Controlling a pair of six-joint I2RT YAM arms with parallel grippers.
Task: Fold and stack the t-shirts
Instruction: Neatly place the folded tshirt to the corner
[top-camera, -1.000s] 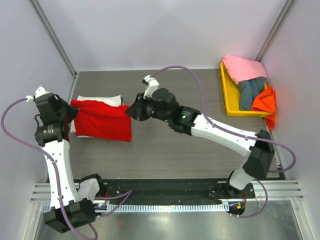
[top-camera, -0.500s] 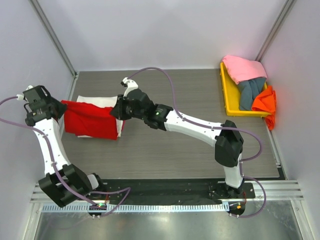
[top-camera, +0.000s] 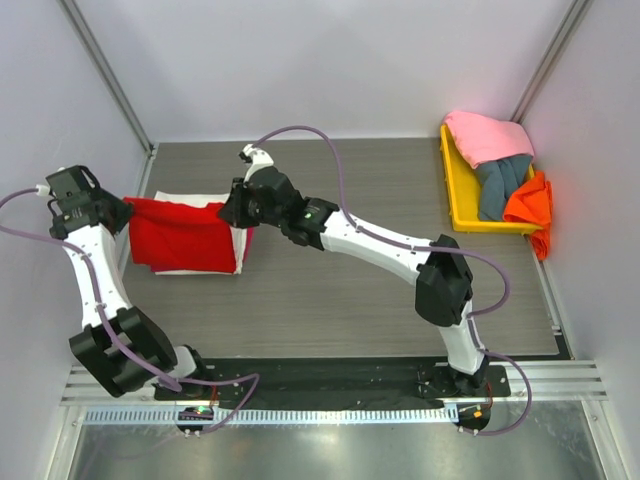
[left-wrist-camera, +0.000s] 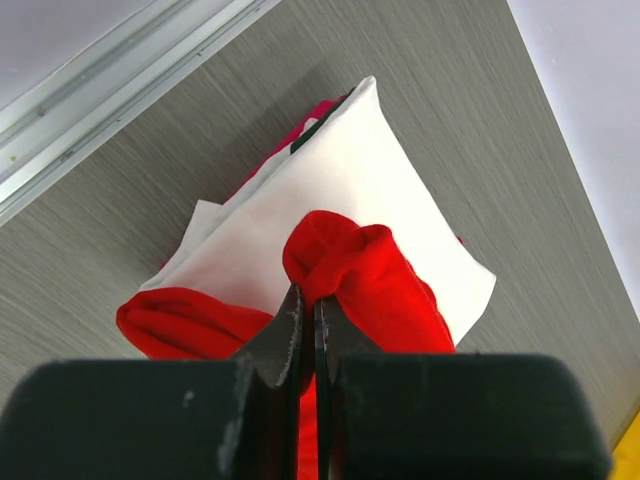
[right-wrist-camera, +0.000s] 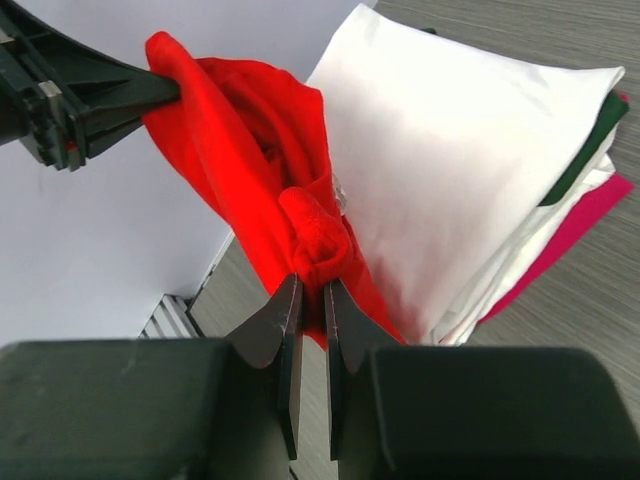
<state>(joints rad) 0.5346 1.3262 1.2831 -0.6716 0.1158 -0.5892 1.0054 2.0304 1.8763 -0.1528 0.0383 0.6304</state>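
**Ana:** What is the room like?

**Ben:** It has plain pale walls (top-camera: 330, 70) all around. A metal post (top-camera: 105, 80) goes up in each back corner. The surface (top-camera: 340, 310) is grey-brown with thin lines, like wood.

**Ana:** Where is the yellow tray?

**Ben:** The yellow tray (top-camera: 452, 190) sits in the back right corner of the surface. A pink t-shirt (top-camera: 488, 137), a grey-blue t-shirt (top-camera: 500, 185) and an orange t-shirt (top-camera: 528, 205) are heaped in it. The orange one hangs over the tray's edge.

**Ana:** And the red t-shirt?

**Ben:** The red t-shirt (top-camera: 190, 238) is far across the surface from the tray, near the other side wall. It lies over a folded white t-shirt (left-wrist-camera: 340, 190). That one tops a small pile. A bit of dark green cloth (right-wrist-camera: 590, 140) and deep pink cloth (right-wrist-camera: 590, 205) peek out under it.

**Ana:** Who is holding the red one?

**Ben:** Both. The left gripper (left-wrist-camera: 307, 305) is pinched tight on the end farthest from the tray. The right gripper (right-wrist-camera: 312, 290) is pinched tight on a bunched-up bit at the end nearer the tray. The red cloth stretches between them.
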